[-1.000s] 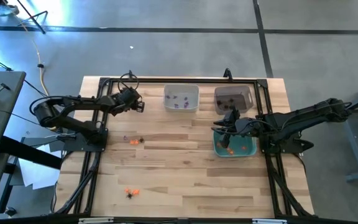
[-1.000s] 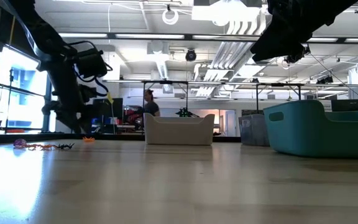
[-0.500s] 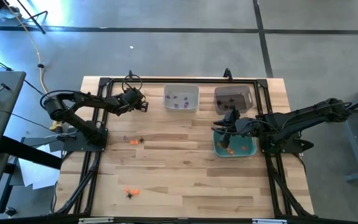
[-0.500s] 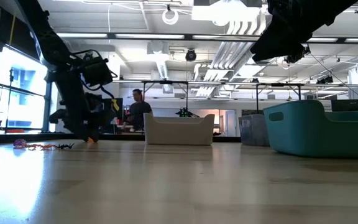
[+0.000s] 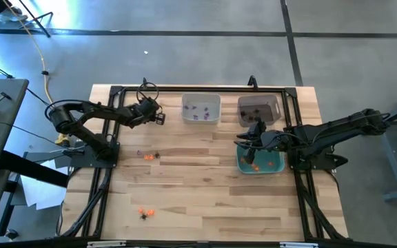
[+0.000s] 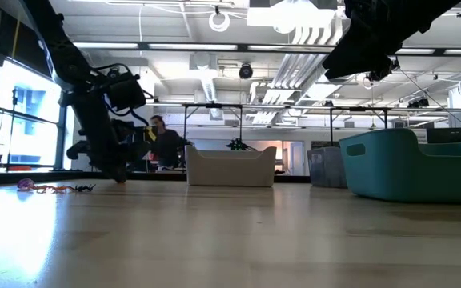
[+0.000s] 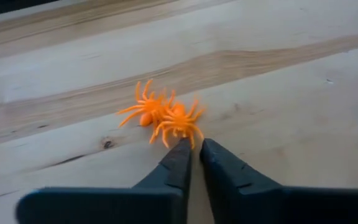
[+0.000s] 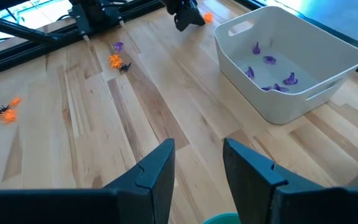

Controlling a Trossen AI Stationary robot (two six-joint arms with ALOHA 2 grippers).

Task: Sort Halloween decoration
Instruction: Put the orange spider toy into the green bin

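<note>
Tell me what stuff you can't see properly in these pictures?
- Whether the left hand really pinches the orange plastic spider: in the left wrist view its fingertips meet right at the spider's legs.
- What lies in the dark grey bin: too small in the high view.
- What the teal plastic bin holds: its wall hides it in the low view, and the right hand covers part in the high view.

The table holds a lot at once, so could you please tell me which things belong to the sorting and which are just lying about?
Job:
- orange spiders at the left claw
- loose trinkets
- white bin
- teal bin
- dark bin

Lying about:
- cable
</note>
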